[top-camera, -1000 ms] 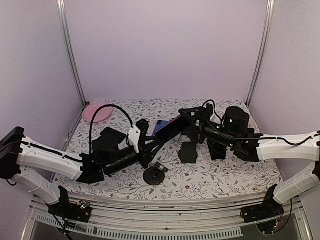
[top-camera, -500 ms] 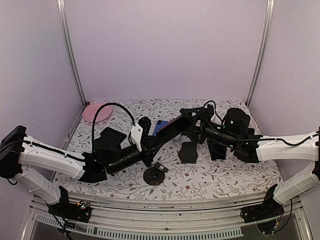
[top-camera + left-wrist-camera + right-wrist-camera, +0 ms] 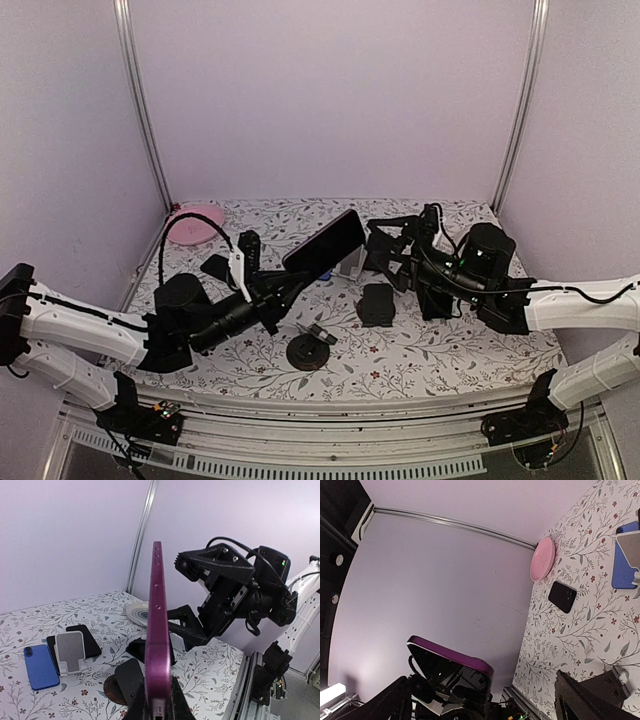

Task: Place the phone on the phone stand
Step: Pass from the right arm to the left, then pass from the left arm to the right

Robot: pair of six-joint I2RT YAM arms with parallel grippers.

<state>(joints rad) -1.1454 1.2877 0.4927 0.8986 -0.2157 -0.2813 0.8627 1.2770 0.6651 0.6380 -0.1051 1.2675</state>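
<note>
A purple phone [image 3: 325, 243] with a dark screen is held edge-on and tilted up in my left gripper [image 3: 288, 284], which is shut on its lower end. It shows edge-on in the left wrist view [image 3: 157, 630] and with its dark screen at a slant in the right wrist view [image 3: 451, 664]. A small white phone stand [image 3: 69, 651] stands on the floral table; in the top view [image 3: 352, 264] it is partly hidden behind the phone. My right gripper [image 3: 380, 250] is open and empty, just right of the phone and apart from it.
A blue phone [image 3: 40, 666] lies beside the stand. A round brown-based holder [image 3: 308, 352], a black block [image 3: 377, 303], a black phone [image 3: 562, 596] and a pink plate [image 3: 195, 224] lie on the table. A white dish [image 3: 139, 613] sits further back.
The left arm has drawn back to the left and raised the phone, tilting it up. The right gripper, which was at the phone's far end, is now apart from it and further right.
</note>
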